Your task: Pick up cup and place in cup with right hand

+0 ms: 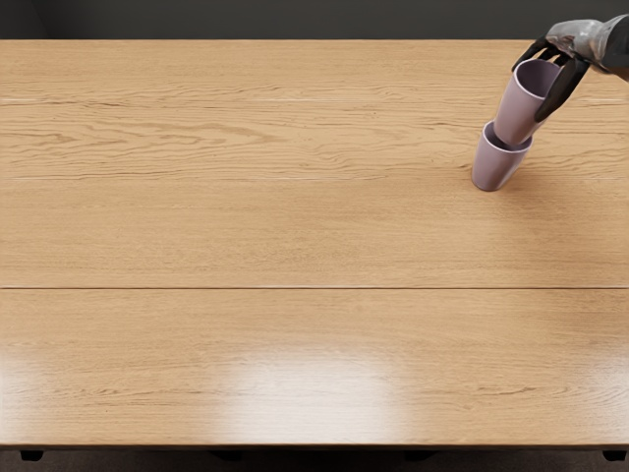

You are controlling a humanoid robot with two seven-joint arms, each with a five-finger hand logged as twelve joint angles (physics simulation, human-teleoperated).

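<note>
At the far right of the desk (295, 236), the right hand (568, 81) grips a mauve cup (517, 106) near its upturned rim, apparently leaving its base free to enter the lower cup (492, 170).

the bench (246, 236) spans the frame from the left edge to the right, its far edge near the top and its near edge near the bottom. in the upper right of the frame, the lower cup (489, 171) is on the bench. the upper cup (516, 113) is above it, bottom end at the lower cup's mouth and top toward the upper right; how far in it sits cannot be told. the right hand (572, 67) is at the upper right, fingers (558, 96) around the upper cup's far and right sides.
</note>
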